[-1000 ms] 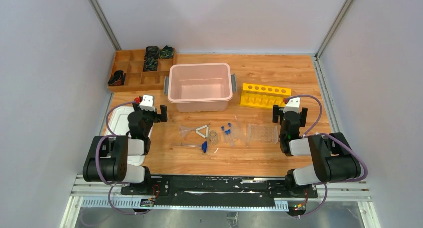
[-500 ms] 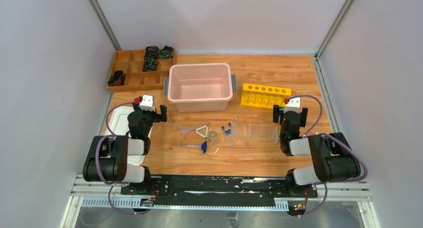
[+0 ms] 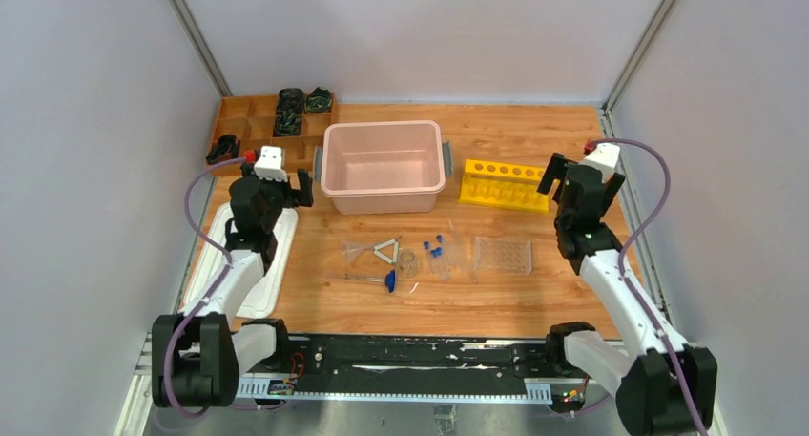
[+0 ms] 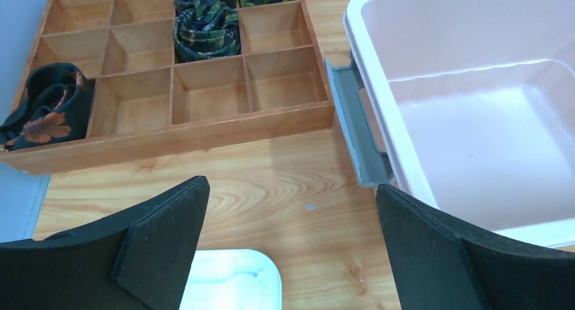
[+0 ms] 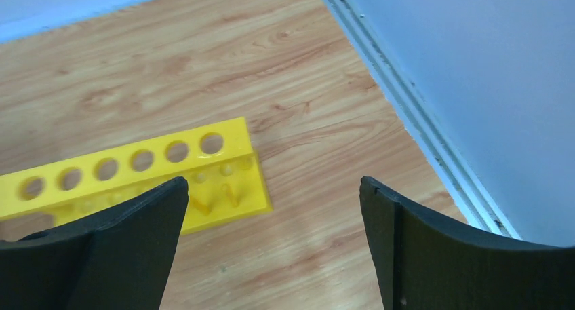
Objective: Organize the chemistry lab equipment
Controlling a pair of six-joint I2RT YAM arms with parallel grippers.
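- Left fingers (image 4: pixel 156 242) and right fingers (image 5: pixel 441 249) are standing spread, gripping nothing.
- Clear tube rack (image 3: pixel 503 255) is lying nearer the right arm, base-side of its fingers, long axis crosswise.

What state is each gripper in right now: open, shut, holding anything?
Left gripper: open, holding nothing.
Right gripper: open, holding nothing.

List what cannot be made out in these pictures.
Blue-capped clear tubes, top view: too small to count.
Clear plastic funnel and tiny clear dish, top view: outlines faint against the wood.
Pale pink plastic bin, left wrist view: cut off by the right edge.
Yellow tube rack with holes, right wrist view: left end cut off by the frame.
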